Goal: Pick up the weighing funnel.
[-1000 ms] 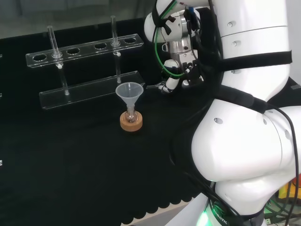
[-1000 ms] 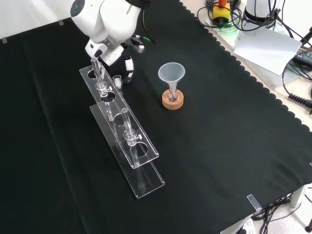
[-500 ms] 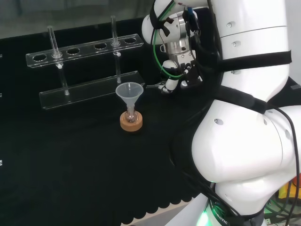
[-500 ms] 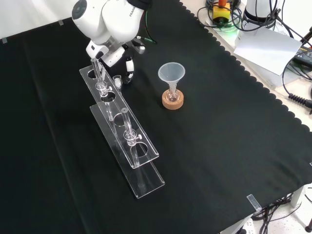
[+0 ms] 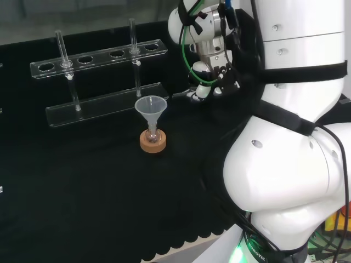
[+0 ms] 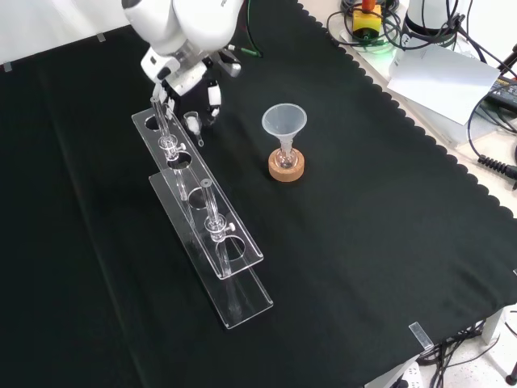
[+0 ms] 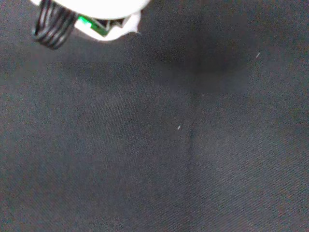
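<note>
A worktop [image 6: 363, 242] draped in black cloth was seen, with cables and papers lying beyond its scalloped edge at 1 o'clock in the front view. A clear test-tube rack [image 6: 212, 236] was laid out from the centre toward 11 o'clock. The funnel [image 6: 283, 121] was stood untouched in its small flask on a cork ring [image 6: 287, 168], at 4 o'clock from the hand.

The step in hand was judged to be the lift itself. The hand [image 6: 210, 90] was held at 11 o'clock in the front view, with its fingers curled downward. The weighing funnel [image 6: 193, 123] was found just beside the fingertips, at 7 o'clock from the hand and close to the rack's far end. It appeared to be pinched there, though the contact itself could not be made out plainly.

A straight upward move was judged to be called for next, so that the rack's upright tubes would not be brushed.
</note>
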Motion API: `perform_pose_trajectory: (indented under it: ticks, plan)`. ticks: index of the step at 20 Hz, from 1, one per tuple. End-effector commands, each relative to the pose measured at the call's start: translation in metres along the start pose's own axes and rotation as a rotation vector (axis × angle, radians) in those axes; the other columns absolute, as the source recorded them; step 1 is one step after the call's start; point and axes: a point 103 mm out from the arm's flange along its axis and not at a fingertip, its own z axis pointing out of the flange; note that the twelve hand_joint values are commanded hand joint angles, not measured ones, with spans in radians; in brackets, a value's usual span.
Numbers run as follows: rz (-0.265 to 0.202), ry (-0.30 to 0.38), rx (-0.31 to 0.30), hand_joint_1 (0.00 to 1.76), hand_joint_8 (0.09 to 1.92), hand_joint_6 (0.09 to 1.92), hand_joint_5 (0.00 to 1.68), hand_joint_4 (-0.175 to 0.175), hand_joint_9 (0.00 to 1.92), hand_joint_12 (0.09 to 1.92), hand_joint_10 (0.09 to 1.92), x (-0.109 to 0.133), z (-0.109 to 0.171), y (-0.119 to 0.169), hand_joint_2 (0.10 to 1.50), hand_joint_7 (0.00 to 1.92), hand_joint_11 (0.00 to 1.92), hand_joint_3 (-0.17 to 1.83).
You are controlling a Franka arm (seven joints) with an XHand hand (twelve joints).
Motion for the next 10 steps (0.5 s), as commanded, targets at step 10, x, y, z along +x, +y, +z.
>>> perform_pose_trajectory:
  ticks: [10]
  plan:
    - [0.048,-0.064,-0.037,1.10,0.68,0.92,1.17,0.175,0.72,1.20,0.53,0.000,-0.060,-0.079,0.64,0.35,0.57,0.78]
